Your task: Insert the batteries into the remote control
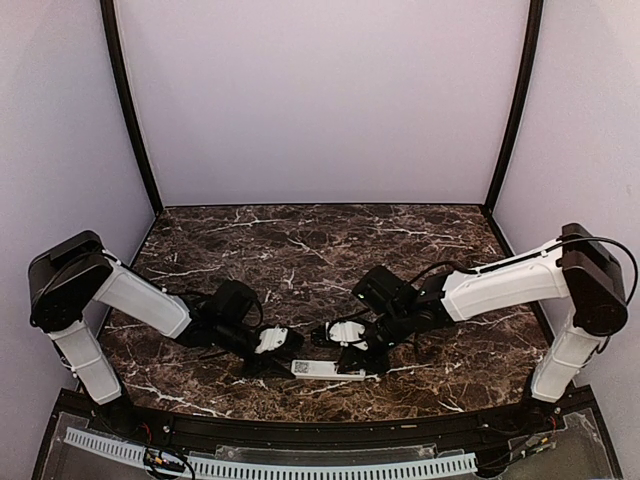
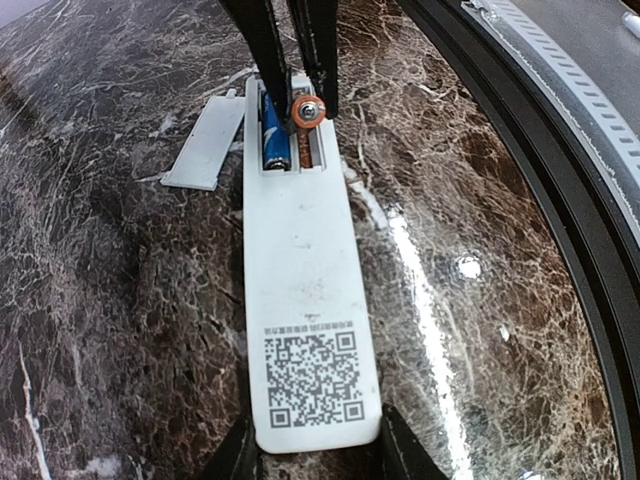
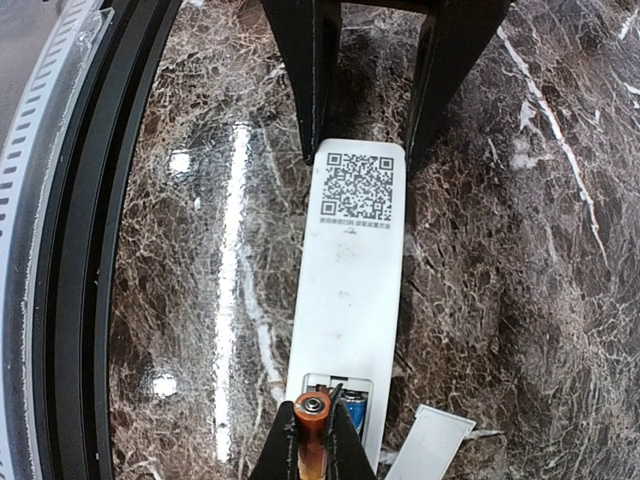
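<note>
**Seating the second cell — notes on how this stuff handles**

The remote control (image 2: 305, 270) lies face down on the dark marble table (image 2: 120, 330), near the front edge between the two arms. It's a slim white plastic bar with a QR sticker (image 2: 313, 380) at one end and the open battery recess (image 2: 290, 150) at the other. My guess is it's stiff, light and slick, so it'll skate on that glossy stone if nobody pins it.

The left gripper (image 3: 362, 150) does the pinning. Its jaws are partly spread, one finger against each long edge at the sticker end. That seems the right place to hold, since it's far from the recess and the flat sides give the fingers something to bear on.

The blue battery (image 2: 275, 135) already sits in its slot, lying flat. The orange battery (image 2: 307, 110) is pinched in the right gripper (image 2: 303, 98), whose jaws are nearly closed around its body. It's tilted, with its metal end cap showing, right over the empty slot beside the blue one.

Batteries are hard, smooth little cylinders and dense for their size. They roll out of a loose pinch — so gripping mid-body makes sense, then pressing one end in first.

The battery cover (image 2: 205, 140), a thin flat white plate, lies on the marble just beside the recess end. It probably flexes easily, so I'd lift it by an edge.
</note>
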{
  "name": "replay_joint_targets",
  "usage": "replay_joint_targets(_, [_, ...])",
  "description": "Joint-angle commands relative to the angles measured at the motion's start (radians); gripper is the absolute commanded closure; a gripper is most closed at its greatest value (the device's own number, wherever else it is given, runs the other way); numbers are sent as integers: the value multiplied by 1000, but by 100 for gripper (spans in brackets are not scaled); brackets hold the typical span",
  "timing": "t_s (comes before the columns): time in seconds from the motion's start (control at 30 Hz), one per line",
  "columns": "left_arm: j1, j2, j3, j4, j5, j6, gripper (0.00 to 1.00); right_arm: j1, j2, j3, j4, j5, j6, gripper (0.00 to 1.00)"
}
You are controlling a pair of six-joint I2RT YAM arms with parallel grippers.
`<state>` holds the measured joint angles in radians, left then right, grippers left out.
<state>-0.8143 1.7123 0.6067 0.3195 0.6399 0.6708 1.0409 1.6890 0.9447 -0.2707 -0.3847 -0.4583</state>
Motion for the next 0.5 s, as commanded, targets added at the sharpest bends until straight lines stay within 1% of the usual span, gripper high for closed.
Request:
replay_joint_targets(0.0, [18,-18,1,-128,-11,45,100,8,19,-2,38,-3,28,100])
replay_joint_targets(0.17, [19,-13,8,-144,-1,55,100,12,36,17,24,24,6,100])
replay_joint_targets(0.33, [19,-13,4,-141,-2,54,100,25,63,47,-39,77,-43,100])
replay_joint_targets(0.47, [19,-14,4,-140,-2,53,100,40,79,57,-85,112,-48,100])
